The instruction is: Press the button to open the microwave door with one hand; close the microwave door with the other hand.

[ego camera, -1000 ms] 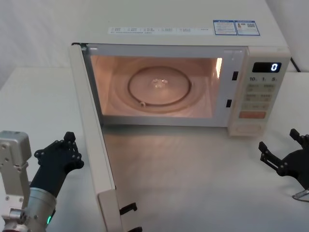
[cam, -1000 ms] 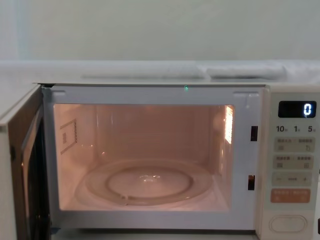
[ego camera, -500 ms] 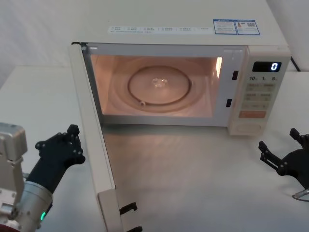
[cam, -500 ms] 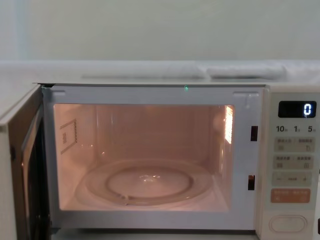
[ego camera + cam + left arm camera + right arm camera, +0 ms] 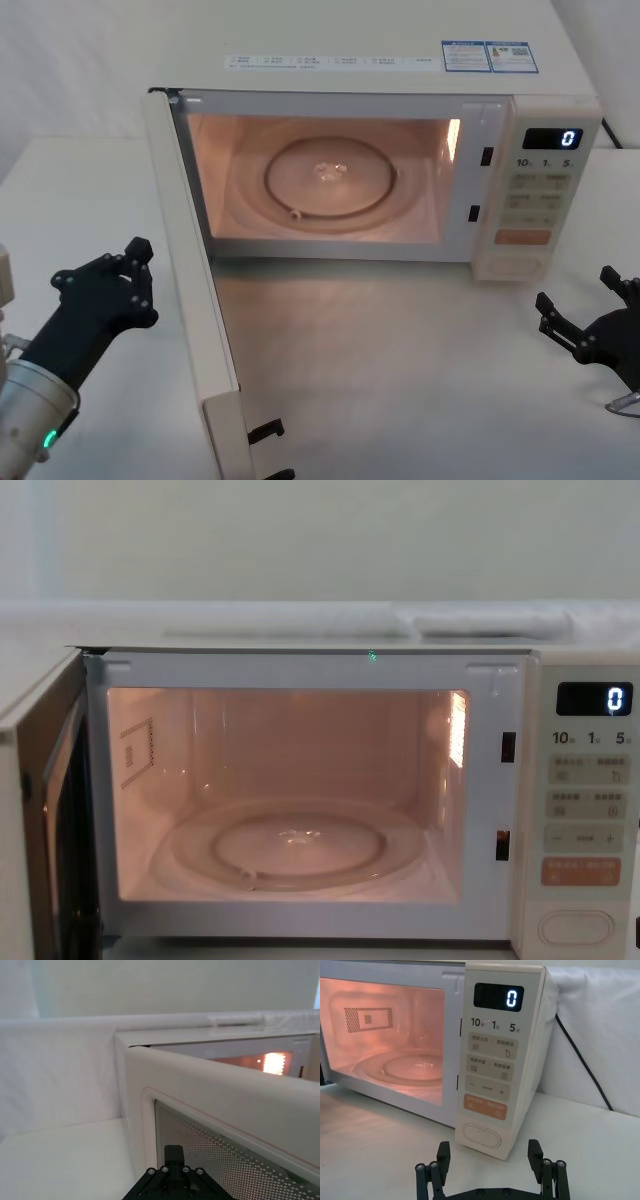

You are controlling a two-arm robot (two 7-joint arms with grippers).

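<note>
done: microwave door (image 5: pixel 190 270) swung open
left: closing it
left gripper (image 5: pixel 105 290): outside the door, shut, empty
right gripper (image 5: pixel 590 320): wide, before button (image 5: pixel 481 1135)

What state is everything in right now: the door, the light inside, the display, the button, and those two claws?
Microwave door: swung wide open.
Inside light: on, glowing orange.
Glass turntable: empty.
Display: lit, reads 0.
Button: not being touched.
Left gripper: closed, beside the door's outer face, not touching.
Right gripper: open, on the near side of the button, clear of it.
</note>
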